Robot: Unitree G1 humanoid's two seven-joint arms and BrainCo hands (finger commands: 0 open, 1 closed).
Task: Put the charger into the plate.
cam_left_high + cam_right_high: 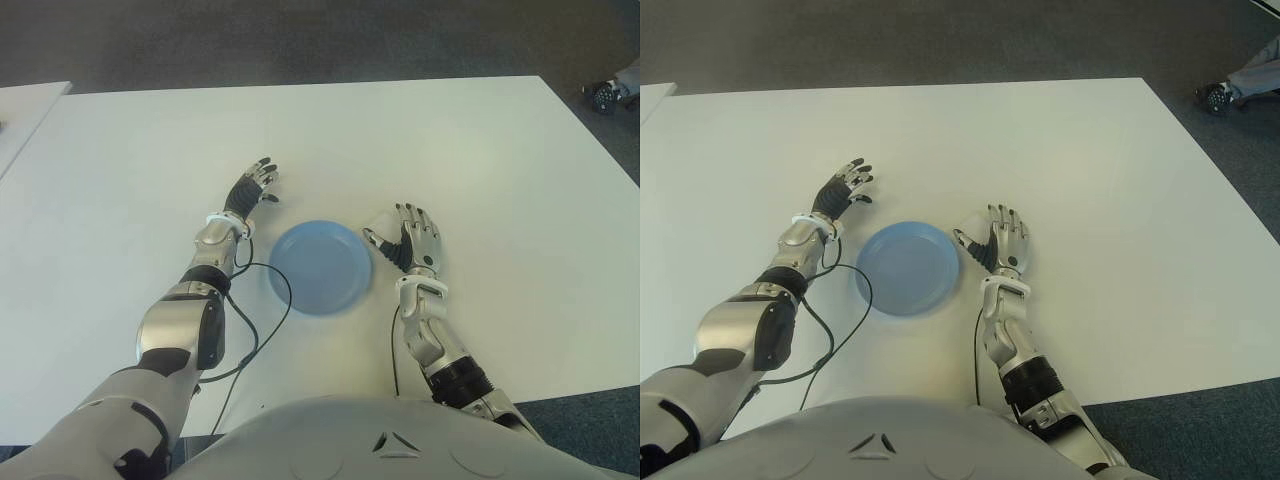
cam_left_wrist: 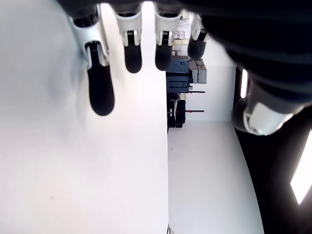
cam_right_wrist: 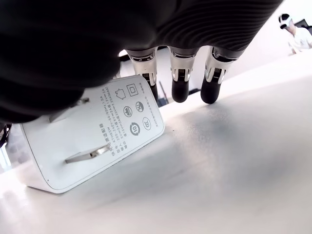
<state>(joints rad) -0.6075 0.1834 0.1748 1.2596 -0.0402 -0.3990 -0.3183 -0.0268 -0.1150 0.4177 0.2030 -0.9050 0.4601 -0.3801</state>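
White table point(image 1: 480, 150) mostly bare; right robot hand point(image 1: 412, 243) spread, empty, over charger point(image 3: 92, 141) beside plate point(image 1: 320, 268) rim.

Even, bright overhead light falls on the white table point(image 1: 470, 150), and shadows under the arms and the blue plate point(image 1: 322, 266) are faint and soft. The far floor beyond the table's far edge reads darker. In the left wrist view the tabletop is glared nearly blank. In the right wrist view the charger point(image 3: 92, 136) is sharp, its printing legible, while the near palm is dark and blurred.
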